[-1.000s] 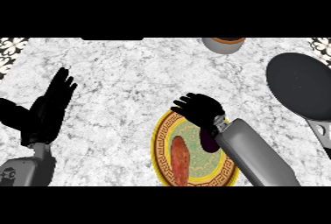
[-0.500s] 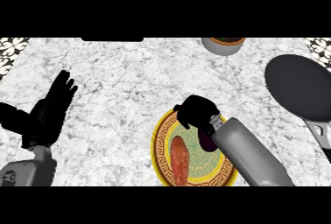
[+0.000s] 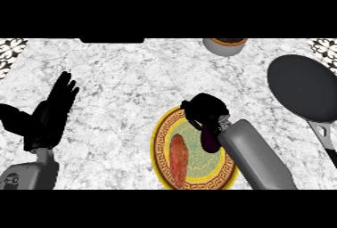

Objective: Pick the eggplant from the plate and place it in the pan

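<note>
White marbled counter, yellow-rimmed plate, dark pan at right, bowl at far edge

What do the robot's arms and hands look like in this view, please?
Both forearms are smooth grey casings, rounded like tubes. Each ends in a matte black hand: the left hand and the right hand. No cables or sleeves show.

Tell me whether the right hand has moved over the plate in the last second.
Yes. The right hand has curled in and drawn slightly down toward the plate's centre, closing over the eggplant; the plate itself has slid slightly away.
</note>
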You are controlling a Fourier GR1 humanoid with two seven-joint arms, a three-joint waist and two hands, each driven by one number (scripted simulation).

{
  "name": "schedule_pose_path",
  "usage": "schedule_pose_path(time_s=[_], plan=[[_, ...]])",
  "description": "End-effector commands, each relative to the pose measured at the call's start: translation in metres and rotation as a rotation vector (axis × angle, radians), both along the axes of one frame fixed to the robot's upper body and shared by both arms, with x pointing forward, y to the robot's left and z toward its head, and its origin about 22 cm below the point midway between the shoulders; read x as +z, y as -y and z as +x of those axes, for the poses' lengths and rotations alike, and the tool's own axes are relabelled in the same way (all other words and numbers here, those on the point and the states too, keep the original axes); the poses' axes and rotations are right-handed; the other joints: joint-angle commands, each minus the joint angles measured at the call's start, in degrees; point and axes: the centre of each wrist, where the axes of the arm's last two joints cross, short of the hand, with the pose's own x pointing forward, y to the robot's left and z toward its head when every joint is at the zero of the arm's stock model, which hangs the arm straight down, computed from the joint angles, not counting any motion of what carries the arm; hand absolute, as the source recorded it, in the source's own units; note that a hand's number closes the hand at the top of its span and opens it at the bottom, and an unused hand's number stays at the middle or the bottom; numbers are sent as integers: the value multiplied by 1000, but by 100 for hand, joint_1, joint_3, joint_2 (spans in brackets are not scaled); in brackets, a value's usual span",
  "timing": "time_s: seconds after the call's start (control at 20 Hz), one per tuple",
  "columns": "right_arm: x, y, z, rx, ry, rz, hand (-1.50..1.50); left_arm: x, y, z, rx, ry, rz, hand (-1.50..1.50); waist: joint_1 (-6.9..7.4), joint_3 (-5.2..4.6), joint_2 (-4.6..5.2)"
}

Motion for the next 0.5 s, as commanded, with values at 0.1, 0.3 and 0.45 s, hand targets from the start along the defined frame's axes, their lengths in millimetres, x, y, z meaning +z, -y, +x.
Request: schedule_pose_path(time_s=[0.1,0.3,0.45], plan=[[-9,70,15,-667,-26,114,150,2,-14,-2,48,15,0,0,-290,53,79],[33,51,17,-852,250,181,150,5,-10,-3,22,-8,24,0,-78,51,50],[70,43,10,-847,490,185,150,2,-10,-2,23,-9,-5,0,-65,46,48]])
